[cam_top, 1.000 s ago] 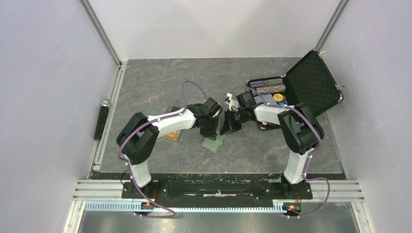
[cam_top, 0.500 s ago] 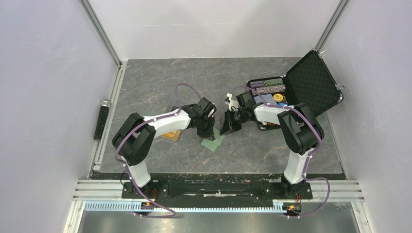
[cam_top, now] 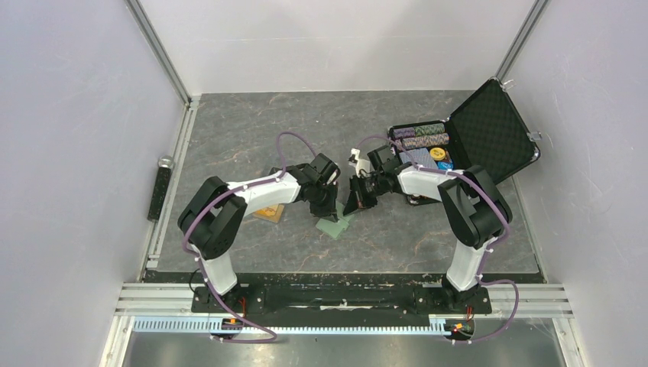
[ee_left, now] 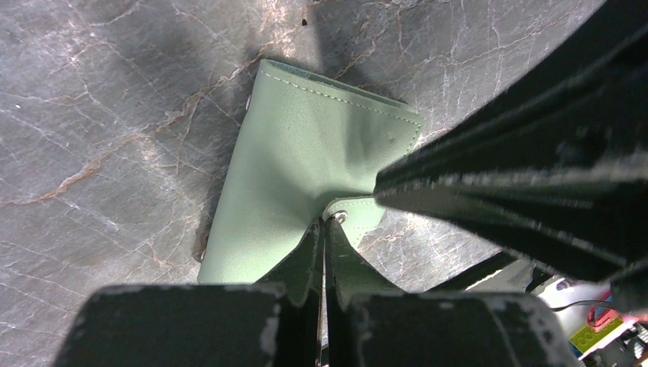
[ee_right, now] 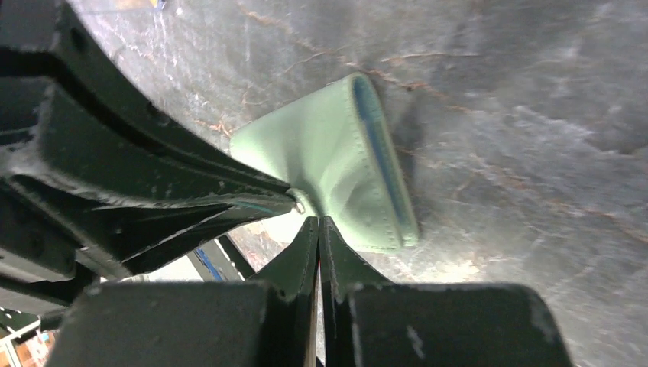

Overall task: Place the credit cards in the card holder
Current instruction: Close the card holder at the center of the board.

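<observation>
The pale green card holder (cam_top: 337, 225) lies on the dark stone table between both grippers, one corner pulled up so a strip of its blue lining (ee_right: 374, 145) shows. My left gripper (ee_left: 322, 226) is shut on the card holder's (ee_left: 294, 160) edge, right beside the snap tab (ee_left: 361, 215). My right gripper (ee_right: 318, 220) is shut, its tips touching the card holder's (ee_right: 336, 164) near edge with nothing visible between them. In the top view the left gripper (cam_top: 327, 205) and right gripper (cam_top: 353, 205) nearly meet. One orange credit card (cam_top: 269, 213) lies partly under the left arm.
An open black hard case (cam_top: 458, 141) with poker chips and a blue deck stands at the right, close behind the right arm. A black cylinder (cam_top: 160, 191) lies along the left rail. Metal frame posts run along both back corners.
The right jaws have closed fully at the card holder's edge. The right arm has edged left and the left arm has shifted slightly, still shut.
</observation>
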Motion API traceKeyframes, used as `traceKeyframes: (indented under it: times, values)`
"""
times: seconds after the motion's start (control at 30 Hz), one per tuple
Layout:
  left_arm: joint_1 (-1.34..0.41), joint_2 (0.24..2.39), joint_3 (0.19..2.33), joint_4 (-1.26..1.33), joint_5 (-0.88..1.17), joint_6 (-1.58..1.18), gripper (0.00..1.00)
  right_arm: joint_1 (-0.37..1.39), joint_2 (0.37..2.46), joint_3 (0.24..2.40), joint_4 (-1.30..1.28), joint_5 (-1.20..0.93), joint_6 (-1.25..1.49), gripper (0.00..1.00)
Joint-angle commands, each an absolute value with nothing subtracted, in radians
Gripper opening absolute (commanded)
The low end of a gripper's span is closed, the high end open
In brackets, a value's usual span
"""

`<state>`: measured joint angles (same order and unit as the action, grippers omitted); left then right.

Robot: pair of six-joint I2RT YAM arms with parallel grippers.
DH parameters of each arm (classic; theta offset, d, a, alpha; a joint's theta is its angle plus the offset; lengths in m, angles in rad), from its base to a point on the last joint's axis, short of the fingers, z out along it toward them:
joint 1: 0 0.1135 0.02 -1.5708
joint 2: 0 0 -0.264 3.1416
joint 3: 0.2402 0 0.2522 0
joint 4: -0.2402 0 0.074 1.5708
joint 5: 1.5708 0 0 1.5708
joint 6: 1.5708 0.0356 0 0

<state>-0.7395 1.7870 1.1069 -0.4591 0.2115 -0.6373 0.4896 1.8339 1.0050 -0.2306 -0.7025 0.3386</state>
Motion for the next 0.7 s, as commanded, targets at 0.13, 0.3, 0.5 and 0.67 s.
traceKeyframes:
  times: [0.13,0.3,0.5,0.67]
  values:
    - [-0.732,1.863,1.119,-0.506,0.134,-0.649,0.02,0.554,1.774,0.988,-0.233,-0.706,0.315,0.0]
    - [-0.732,1.889,1.126,-0.523,0.129,-0.648,0.02,0.563,1.799,0.977,-0.25,-0.653,0.308,0.0]
    - [-0.732,1.916,1.113,-0.529,0.132,-0.646,0.02,0.578,1.84,0.994,-0.319,-0.551,0.268,0.0]
    - [-0.733,1.94,1.108,-0.538,0.135,-0.64,0.02,0.591,1.855,0.992,-0.355,-0.487,0.253,0.0]
